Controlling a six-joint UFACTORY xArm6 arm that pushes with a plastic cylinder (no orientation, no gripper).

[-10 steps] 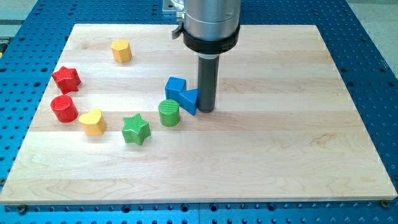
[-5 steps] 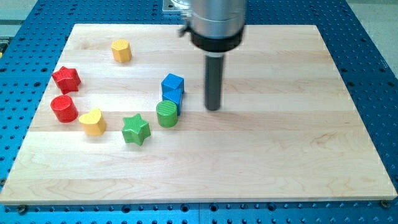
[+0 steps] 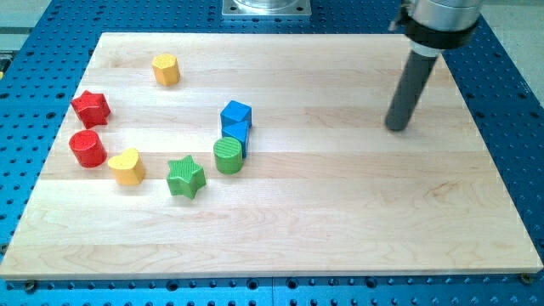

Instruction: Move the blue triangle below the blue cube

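Note:
The blue cube point(image 3: 236, 113) sits near the middle of the wooden board point(image 3: 340, 212). The blue triangle point(image 3: 237, 133) lies just below it, touching it, and rests against the green cylinder point(image 3: 229, 156) at its lower left. My tip point(image 3: 397, 127) is far to the view's right of these blocks, apart from all of them.
A green star point(image 3: 185, 177) lies left of the green cylinder. A yellow heart point(image 3: 127, 166), a red cylinder point(image 3: 87, 148) and a red star point(image 3: 91, 108) stand at the left. A yellow block point(image 3: 166, 69) is at the upper left.
The blue triangle was pushed left to sit under the blue cube against the green cylinder. My tip then moved far to the view's right and slightly up.

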